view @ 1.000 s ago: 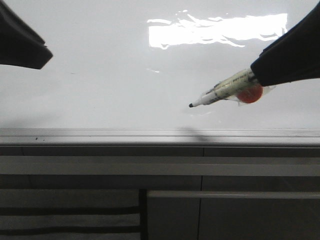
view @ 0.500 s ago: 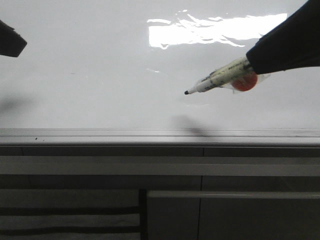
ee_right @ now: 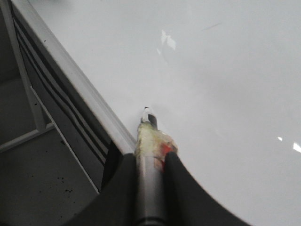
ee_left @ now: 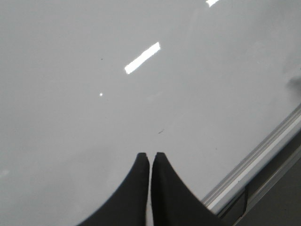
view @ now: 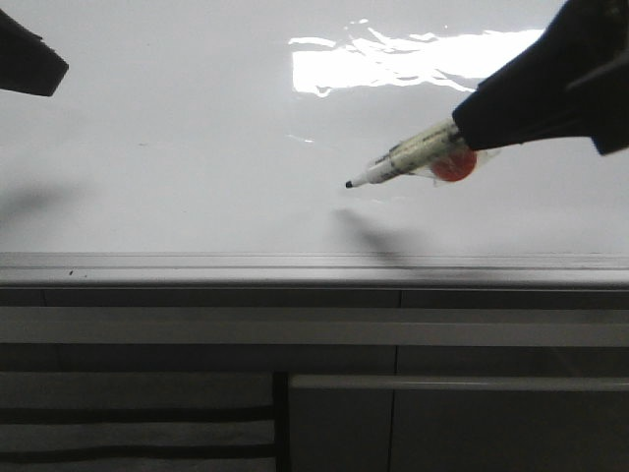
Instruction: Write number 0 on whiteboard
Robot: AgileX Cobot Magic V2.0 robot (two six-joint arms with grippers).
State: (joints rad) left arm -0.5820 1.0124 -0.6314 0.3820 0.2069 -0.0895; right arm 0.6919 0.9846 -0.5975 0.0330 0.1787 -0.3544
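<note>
The whiteboard [view: 197,118] lies glossy and white across the front view, and no number 0 shows on it. My right gripper [view: 470,120] comes in from the right, shut on a marker [view: 405,157] wrapped in yellowish tape with an orange piece [view: 454,167]. The marker's black tip [view: 349,184] points left over the board, and its shadow falls a little apart from it. In the right wrist view the marker [ee_right: 149,134] sticks out between the shut fingers of the right gripper [ee_right: 149,157]. My left gripper [ee_left: 150,155] is shut and empty over the bare whiteboard [ee_left: 94,94], at the far left [view: 49,71].
A silver ledge [view: 295,267] runs along the board's near edge. Dark grey cabinet panels [view: 442,423] lie below it. A bright glare patch [view: 423,59] sits on the board behind the marker.
My right gripper has carried the marker leftward and slightly up the board, the tip's shadow now apart from it. The left gripper has drifted up toward the corner.
</note>
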